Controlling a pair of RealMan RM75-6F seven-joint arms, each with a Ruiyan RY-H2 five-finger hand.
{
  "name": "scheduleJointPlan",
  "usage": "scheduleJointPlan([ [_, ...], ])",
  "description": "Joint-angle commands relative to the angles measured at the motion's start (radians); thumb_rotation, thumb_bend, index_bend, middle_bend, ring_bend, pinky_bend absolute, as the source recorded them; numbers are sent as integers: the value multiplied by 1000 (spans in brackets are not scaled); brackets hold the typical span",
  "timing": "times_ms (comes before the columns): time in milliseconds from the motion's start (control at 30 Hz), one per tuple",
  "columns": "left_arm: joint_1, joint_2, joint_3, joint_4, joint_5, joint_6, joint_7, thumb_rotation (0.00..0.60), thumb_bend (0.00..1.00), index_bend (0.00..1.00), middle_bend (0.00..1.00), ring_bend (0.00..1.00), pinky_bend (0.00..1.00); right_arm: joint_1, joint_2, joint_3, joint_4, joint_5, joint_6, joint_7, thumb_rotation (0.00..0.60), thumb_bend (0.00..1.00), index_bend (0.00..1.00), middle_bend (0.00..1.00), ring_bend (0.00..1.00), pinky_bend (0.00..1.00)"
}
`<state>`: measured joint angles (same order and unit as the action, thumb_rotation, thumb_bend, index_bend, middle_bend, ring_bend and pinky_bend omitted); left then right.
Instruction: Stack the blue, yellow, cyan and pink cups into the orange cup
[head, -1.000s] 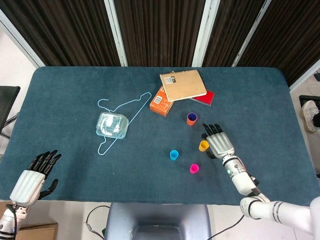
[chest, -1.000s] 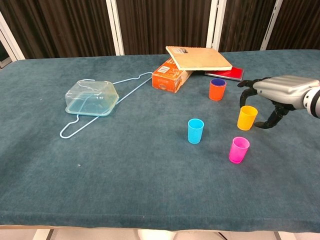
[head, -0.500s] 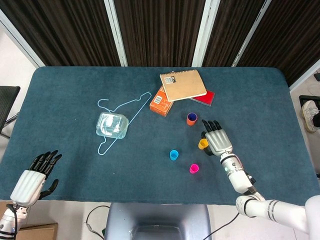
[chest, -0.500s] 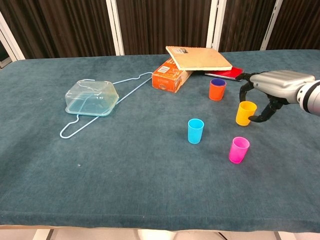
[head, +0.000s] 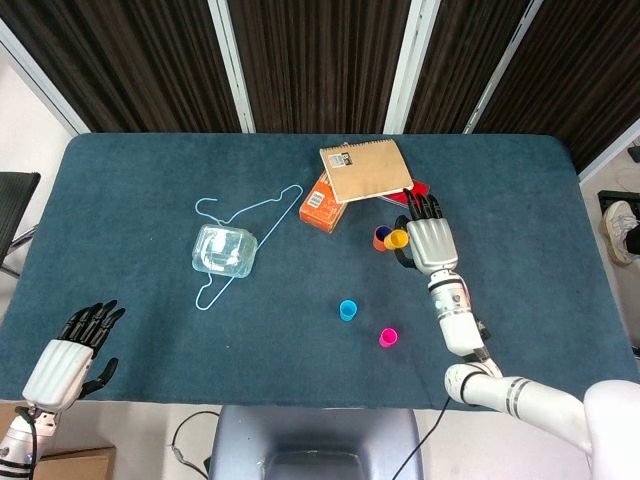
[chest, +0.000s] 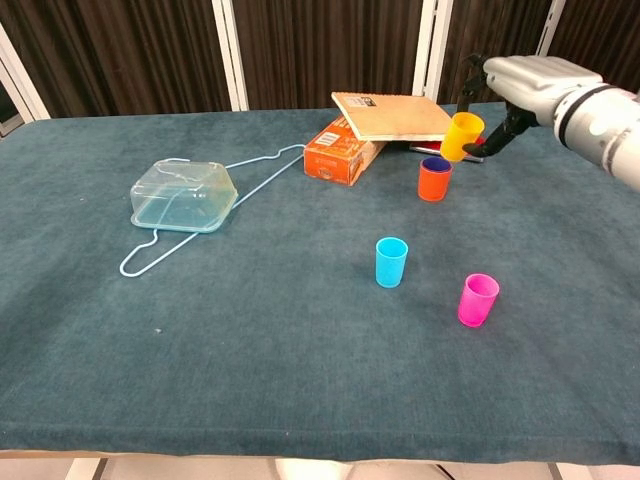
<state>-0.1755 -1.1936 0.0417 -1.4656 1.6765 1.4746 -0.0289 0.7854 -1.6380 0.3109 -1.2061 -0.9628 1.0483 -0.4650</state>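
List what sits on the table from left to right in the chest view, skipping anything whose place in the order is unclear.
Clear plastic container → orange box → cyan cup → orange cup → pink cup. The hanger and the notebook overlap their neighbours, so both are left out.

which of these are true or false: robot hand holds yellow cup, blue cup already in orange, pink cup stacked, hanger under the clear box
1. The right robot hand holds the yellow cup in the air, above the orange cup. True.
2. The blue cup sits inside the orange cup. True.
3. The pink cup is stacked in the cyan cup. False: both stand apart on the table.
4. The wire hanger lies on top of the clear container. False: the container sits on the hanger.
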Motion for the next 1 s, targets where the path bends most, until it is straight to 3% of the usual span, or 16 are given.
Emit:
scheduleJointPlan([
  [33,-1,0,-3,1,-7,-4,-1,600,430,0,16,38,115,77,-89,56,136,80,-37,-63,600,457,665,83,0,19],
  [500,1,6,-9,3,-19,1,-14,600,430,0,16,38,116,142,-213,72,339,132,-100,-93,600,457,632,83,0,19],
  [600,-1,6,-9,4,-21,-3,-16,600,430,0,16,38,115,141,-221,70,356,142,-115,-101,600,457,557,84,0,18],
  [667,-2,6,-10,5,-21,-5,-17,600,430,0,16,38,115,138,-217,70,353,154,-135,-106,600,457,410,68,0,14],
  [767,-2,7,-10,5,-20,-3,-21,600,430,0,16,38,115,115,-178,65,283,135,-149,-62,600,457,205,15,0,1],
  [867,-1,8,-9,5,-17,1,-23,600,429,0,16,38,115,69,-112,34,148,66,-124,0,600,457,170,6,0,0],
  [1000,0,8,-7,4,-12,4,-24,600,430,0,16,38,115,-17,21,-51,-115,-76,-52,52,600,457,161,0,0,0],
])
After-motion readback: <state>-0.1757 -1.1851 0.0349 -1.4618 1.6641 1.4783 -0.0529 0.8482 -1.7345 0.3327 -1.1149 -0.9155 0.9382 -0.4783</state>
